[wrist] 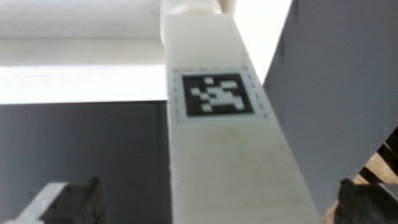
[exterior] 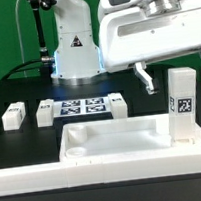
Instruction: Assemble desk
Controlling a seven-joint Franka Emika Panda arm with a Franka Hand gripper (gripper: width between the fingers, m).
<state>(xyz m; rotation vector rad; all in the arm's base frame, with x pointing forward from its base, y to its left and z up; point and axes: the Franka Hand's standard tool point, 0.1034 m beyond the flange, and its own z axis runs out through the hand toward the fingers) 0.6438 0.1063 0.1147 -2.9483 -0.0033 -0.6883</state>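
Wide flat white plastic desk top (exterior: 105, 140) with raised rim lies low centre in the exterior view, butted against the long white L-shaped rail (exterior: 57, 179) along the frame's lower edge, likely so the rail braces it while legs go in; one short square white plastic leg (exterior: 183, 108) with a black-and-white tag stands upright at the desk top's corner on the exterior view's right, apparently seated in that corner socket, depth of seating can't be told; two-finger gripper (exterior: 172, 71) hangs at the leg's upper end, upper right of the exterior frame, dark fingers (exterior: 140, 76) spread wide, released, grasping nothing; wrist view shows the leg (wrist: 217, 110) running up between the fingers (wrist: 59, 203) with a clear gap on at least one side, so the leg stands on its own; jaws straddle it, probably to regrasp and turn it in or to back off, judgement only; first loose leg (exterior: 14, 117) and second loose leg (exterior: 43, 112) sit mid-left on the black table (exterior: 23, 147), well apart from the desk top, waiting; marker board (exterior: 81, 107) lies mid frame beside them; task looks early, most legs not yet fitted.
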